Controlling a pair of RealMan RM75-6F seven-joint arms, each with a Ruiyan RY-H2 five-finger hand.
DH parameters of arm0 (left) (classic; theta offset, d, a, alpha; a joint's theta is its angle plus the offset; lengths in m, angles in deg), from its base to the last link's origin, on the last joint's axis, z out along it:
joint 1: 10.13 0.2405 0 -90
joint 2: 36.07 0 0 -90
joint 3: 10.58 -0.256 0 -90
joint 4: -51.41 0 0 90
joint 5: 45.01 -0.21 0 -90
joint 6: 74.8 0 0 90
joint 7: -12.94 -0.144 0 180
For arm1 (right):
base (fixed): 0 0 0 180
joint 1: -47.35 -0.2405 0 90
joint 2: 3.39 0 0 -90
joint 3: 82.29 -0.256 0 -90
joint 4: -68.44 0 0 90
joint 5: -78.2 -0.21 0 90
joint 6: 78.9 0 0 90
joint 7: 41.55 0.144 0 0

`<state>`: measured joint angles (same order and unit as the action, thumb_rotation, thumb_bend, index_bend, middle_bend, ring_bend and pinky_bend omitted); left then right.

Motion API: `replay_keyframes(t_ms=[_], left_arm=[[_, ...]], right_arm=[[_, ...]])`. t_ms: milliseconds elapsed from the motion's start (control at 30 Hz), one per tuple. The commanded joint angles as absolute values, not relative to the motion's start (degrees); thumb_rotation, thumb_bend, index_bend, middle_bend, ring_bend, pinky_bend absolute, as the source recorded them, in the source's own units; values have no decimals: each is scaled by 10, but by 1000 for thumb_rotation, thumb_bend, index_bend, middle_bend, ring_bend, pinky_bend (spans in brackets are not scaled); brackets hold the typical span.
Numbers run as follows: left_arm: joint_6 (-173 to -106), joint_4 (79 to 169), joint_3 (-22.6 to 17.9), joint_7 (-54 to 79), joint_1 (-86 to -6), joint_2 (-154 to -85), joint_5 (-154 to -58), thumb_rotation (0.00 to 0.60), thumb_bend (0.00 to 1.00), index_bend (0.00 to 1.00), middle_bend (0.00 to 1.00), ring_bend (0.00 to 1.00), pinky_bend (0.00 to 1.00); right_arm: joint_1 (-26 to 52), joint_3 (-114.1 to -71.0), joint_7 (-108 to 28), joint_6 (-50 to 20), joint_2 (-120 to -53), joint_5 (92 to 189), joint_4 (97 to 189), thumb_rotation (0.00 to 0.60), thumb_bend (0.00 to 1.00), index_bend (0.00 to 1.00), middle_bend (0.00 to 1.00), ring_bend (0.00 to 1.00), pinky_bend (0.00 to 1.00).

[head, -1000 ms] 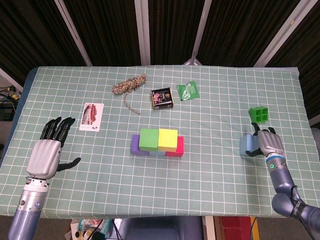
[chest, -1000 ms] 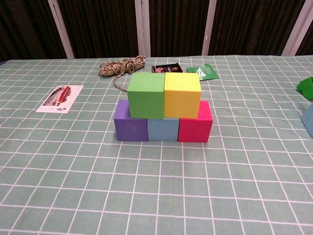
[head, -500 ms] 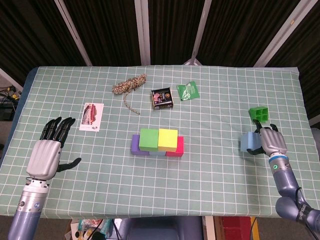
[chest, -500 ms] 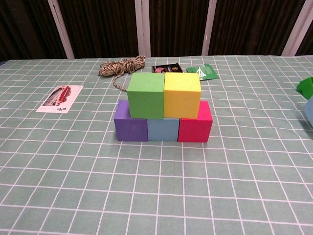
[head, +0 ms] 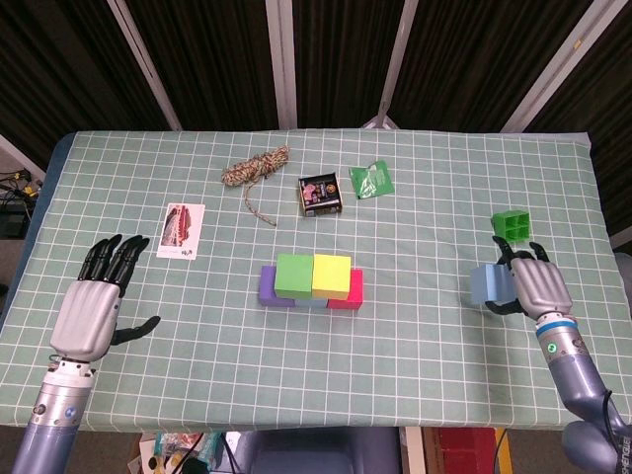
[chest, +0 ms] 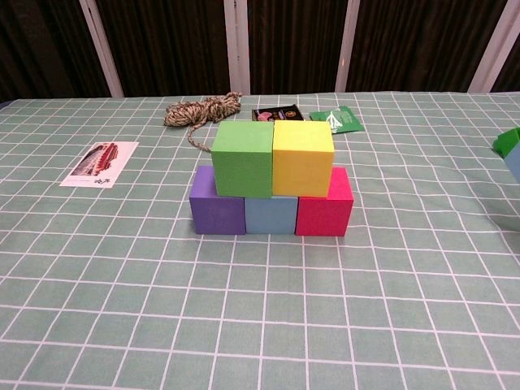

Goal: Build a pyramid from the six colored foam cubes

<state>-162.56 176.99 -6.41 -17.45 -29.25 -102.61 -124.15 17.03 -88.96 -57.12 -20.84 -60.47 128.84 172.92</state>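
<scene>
A: What's the setting?

B: A table under a green checked cloth (head: 197,355), dark slatted panels behind it. In the middle stands the partial pyramid: a purple cube (chest: 217,205), a light blue cube (chest: 271,215) and a pink cube (chest: 324,208) in a row, with a green cube (chest: 244,158) and a yellow cube (chest: 302,157) touching side by side on top.

A: And the sixth cube?

B: The pale blue cube (head: 487,284) is at the table's right side, well apart from the stack, gripped by the right hand (head: 534,282) with the fingers on its far side and the thumb on its near side. A green tray with four compartments (head: 512,225) lies just behind it.

A: Anything different from a second ago?

B: The hand and cube sit slightly higher. In the chest view the cube has slid almost out of the right edge; only a sliver remains.

A: The other hand?

B: The left hand (head: 92,310) holds nothing, fingers stretched and apart, above the table's near left edge, unchanged.

A: What else is lying about?

B: A twine bundle (head: 255,168), a picture card (head: 181,230), a small black box (head: 319,195) and a green packet (head: 371,180), all unmoved at the far side.
</scene>
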Motion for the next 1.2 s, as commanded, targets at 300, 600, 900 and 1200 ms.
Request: replay_keyframes(t_ms=[300,600,900,1200], left_arm=[[-1613,1772,-65,-172,-286,-1024,-1245,600,102,0,64,0,0],[-1604,1773,-66,-165,-281,-1019,-1250,600,102,0,64,0,0],[-1596,1774,-68,-162,-276,-1016,-1255,600,102,0,64,0,0],[-1594,1775,-69,-165,-272,-1014,-1261,600,102,0,64,0,0]], right_arm=[[205,-848,-615,-163,-616,1306,1810,600,246,0,398,237,0],[209,-843,-647,-139,-656,1291,1826,600,245,0,398,237,0],[217,-844,-654,-117,-699,1277,1802,600,244,0,397,223,0],[216,-840,-663,-123,-702,1273,1796,600,244,0,114,69,0]])
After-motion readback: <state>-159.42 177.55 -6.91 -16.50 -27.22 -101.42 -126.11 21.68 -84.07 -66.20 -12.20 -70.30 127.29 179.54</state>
